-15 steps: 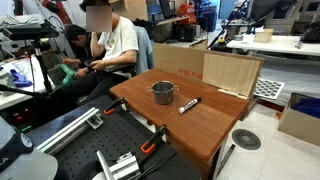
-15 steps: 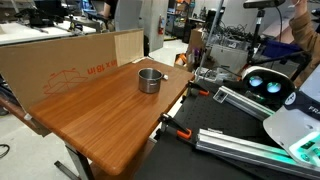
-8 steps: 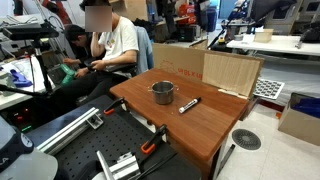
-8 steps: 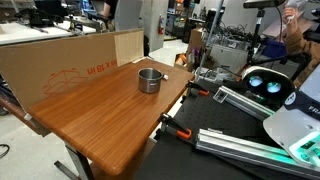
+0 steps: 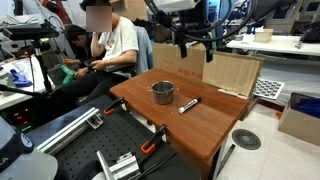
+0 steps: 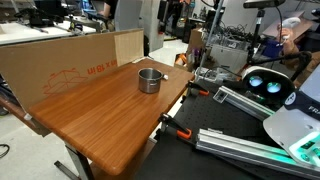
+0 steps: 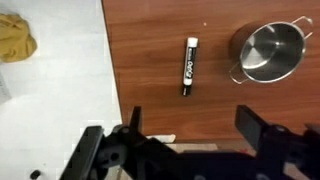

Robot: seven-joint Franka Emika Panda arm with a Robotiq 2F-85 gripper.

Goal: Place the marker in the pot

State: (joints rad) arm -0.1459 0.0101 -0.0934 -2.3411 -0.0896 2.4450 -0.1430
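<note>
The marker (image 5: 188, 104) is a dark stick with a lighter end, lying flat on the wooden table (image 5: 215, 125) just beside the pot (image 5: 163, 92), apart from it. The pot is small, round, shiny steel and stands upright and empty. In the wrist view the marker (image 7: 189, 66) lies lengthwise left of the pot (image 7: 268, 52). My gripper (image 5: 196, 50) hangs high above the table's far edge, open and empty; its two dark fingers (image 7: 193, 130) frame the bare wood below the marker. The pot also shows in an exterior view (image 6: 149, 80), where the marker is mostly hidden behind it.
A cardboard panel (image 5: 230, 72) stands along the table's back edge and also shows in the exterior view from the opposite side (image 6: 60, 65). A person (image 5: 115, 45) sits behind the table. Orange clamps (image 5: 150, 147) grip the near edge. A yellow cloth (image 7: 15, 40) lies on the floor.
The arm and gripper have come into an exterior view above the back of the table; earlier they were out of view. Pot and marker have not moved.
</note>
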